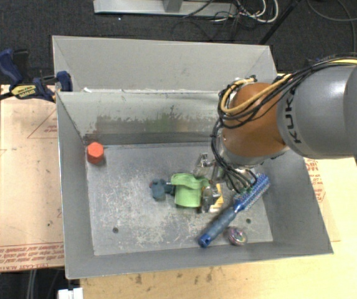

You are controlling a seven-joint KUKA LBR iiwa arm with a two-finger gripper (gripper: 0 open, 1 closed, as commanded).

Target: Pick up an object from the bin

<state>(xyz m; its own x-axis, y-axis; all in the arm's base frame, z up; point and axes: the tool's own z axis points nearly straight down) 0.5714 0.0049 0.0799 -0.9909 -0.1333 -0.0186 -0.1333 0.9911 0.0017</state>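
My gripper (210,182) is low in the bin's right half, pressed against the right side of a light green plastic thing (186,190). A small dark teal piece (160,189) lies against the green thing's left side. Just right of the gripper, a blue brush (231,212) lies slanted, with its bristle head up right and its handle end down left. The gripper's lower end is hidden among the green thing and the brush.
A small round silver and purple thing (236,235) lies by the brush's handle near the front wall. An orange block (95,152) sits alone in the far left corner. The arm's orange cover and cables hang over the bin's right rear.
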